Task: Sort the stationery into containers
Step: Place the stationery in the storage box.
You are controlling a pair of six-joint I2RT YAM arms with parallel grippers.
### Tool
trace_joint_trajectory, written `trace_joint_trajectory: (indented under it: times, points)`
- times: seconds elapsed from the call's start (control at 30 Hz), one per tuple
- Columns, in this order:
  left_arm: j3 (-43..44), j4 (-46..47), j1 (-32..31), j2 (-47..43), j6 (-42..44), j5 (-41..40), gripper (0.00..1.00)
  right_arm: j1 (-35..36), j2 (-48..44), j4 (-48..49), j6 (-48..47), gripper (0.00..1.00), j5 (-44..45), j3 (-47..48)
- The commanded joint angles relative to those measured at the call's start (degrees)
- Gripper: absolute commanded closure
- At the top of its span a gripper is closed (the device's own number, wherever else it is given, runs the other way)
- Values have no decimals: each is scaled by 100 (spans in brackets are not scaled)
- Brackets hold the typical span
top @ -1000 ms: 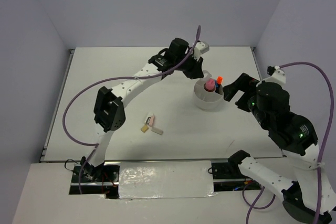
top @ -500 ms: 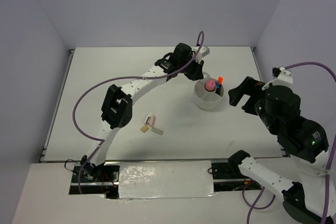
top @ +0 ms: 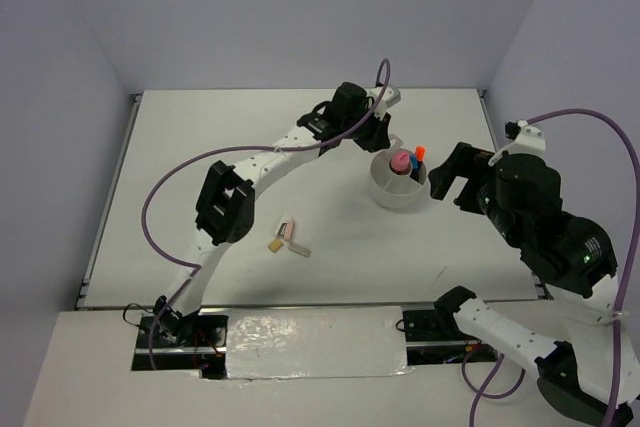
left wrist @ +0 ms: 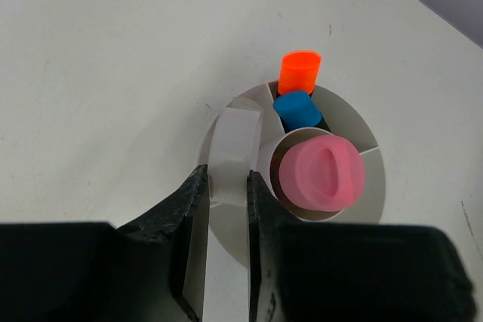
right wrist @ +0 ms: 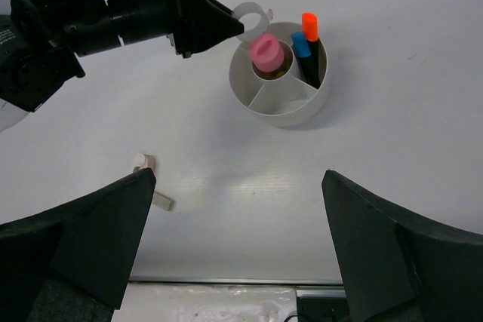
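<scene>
The round white tub (top: 398, 197) stands right of centre on the table. It holds the pink cylinder (left wrist: 323, 171) and two black markers with an orange tip (left wrist: 299, 72) and a blue tip (left wrist: 292, 107). My left gripper (left wrist: 228, 175) is shut on the clear tape ring (left wrist: 235, 148), which hangs upright over the tub's back rim. In the right wrist view the tape ring (right wrist: 253, 14) pokes out of the left gripper (right wrist: 226, 24) just left of the tub (right wrist: 287, 111). My right gripper (top: 448, 183) stands open to the tub's right, holding nothing.
A pink eraser (top: 288, 232) lies with a tan piece (top: 273, 244) and a pale strip (top: 299, 249) on the table left of the tub; the right wrist view also shows the eraser (right wrist: 145, 162). Walls close off the table's back and sides.
My left gripper with the tape ring has shifted slightly right, closer over the tub. The right arm drifted right, then back toward the tub, still open.
</scene>
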Motion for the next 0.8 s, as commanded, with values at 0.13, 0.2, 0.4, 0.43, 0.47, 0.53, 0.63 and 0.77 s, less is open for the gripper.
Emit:
trace_joint_trajectory:
  times: [0.13,0.2,0.4,0.43,0.47,0.53,0.63,0.77]
  points:
    - [58,257,-108,291,-111,300,53,-44,228,357,-220,0,-169,211]
    - [84,240,-108,300,-137,283,40,-53,263,409,-238,0,-204,237]
    - [-153,389,-108,-24,-146,-85,23,-106,324,506,-317,0,-292,282]
    - [-162,398,-100,-95,-163,-138,22,-115,333,532,-334,0,-336,273]
    - [-171,424,-82,-156,-172,-165,22,-106,333,559,-343,0,-371,246]
    - [-240,477,-30,-446,-303,-419,21,-115,351,743,-404,0,-572,80]
    - [-433,468,111,-1017,-619,-1372,16,-115,447,1199,-738,0,-1151,-306]
    - [-794,-381,664,-1860,-1567,-2546,1,-36,938,2233,-1142,0,-2817,-1244]
